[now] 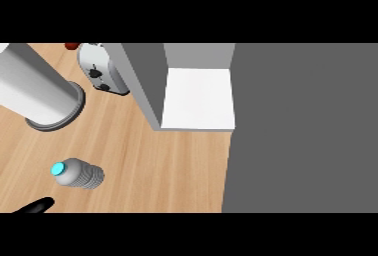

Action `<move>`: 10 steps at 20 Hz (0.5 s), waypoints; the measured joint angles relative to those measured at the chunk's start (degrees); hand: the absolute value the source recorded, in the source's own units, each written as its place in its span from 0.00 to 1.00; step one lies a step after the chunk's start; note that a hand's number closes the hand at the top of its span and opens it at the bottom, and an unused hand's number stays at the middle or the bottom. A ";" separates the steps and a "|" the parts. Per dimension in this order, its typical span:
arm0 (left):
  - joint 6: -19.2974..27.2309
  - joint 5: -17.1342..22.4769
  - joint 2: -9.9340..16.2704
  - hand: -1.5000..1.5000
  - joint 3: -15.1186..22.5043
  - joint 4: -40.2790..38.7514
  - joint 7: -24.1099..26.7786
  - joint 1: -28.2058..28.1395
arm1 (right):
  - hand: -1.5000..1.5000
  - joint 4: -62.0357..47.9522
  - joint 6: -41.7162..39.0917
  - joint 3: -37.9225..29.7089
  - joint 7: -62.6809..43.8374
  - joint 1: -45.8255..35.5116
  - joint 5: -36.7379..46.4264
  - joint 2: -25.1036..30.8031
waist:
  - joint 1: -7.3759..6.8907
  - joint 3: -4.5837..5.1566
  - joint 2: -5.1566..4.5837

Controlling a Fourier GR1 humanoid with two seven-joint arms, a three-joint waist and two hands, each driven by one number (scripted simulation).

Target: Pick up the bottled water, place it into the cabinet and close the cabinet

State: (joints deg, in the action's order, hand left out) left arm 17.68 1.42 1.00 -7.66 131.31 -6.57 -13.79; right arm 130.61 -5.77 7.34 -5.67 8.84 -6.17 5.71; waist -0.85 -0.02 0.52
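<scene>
No writing can be read on the bottled water, standing on the wooden surface with bare wood around it. The open cabinet sits well apart. The left hand shows only fingertips; its pose cannot be told.

Wooden counter carries: bottled water at 8 o'clock, toaster and white cylinder at 11 o'clock.
</scene>
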 measured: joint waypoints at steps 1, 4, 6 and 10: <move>0.92 0.17 -0.21 0.00 0.08 1.58 -1.11 -1.07 | 0.00 1.74 0.37 1.59 -1.52 0.46 0.42 -0.42 | 0.11 0.00 -0.05; 4.63 -1.45 -0.61 0.00 2.64 8.56 -5.25 -4.96 | 0.00 5.40 0.29 4.92 -3.83 2.47 1.14 -0.76 | 0.33 0.00 -0.15; 6.42 -2.43 -0.65 0.00 4.39 10.60 -7.31 -7.05 | 0.00 7.59 0.57 7.51 -4.28 4.65 2.52 -1.36 | 0.51 -0.01 -0.20; 8.00 -2.84 -0.27 0.00 6.24 11.40 -9.67 -9.95 | 0.00 11.05 1.91 12.40 -6.83 6.72 5.47 -2.18 | 0.62 0.00 -0.23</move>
State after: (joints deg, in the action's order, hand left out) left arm 25.69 -1.42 0.73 -1.42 142.71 -16.23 -23.74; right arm 141.66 -3.86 19.74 -12.49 15.57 -0.70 3.53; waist -0.23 -0.02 0.29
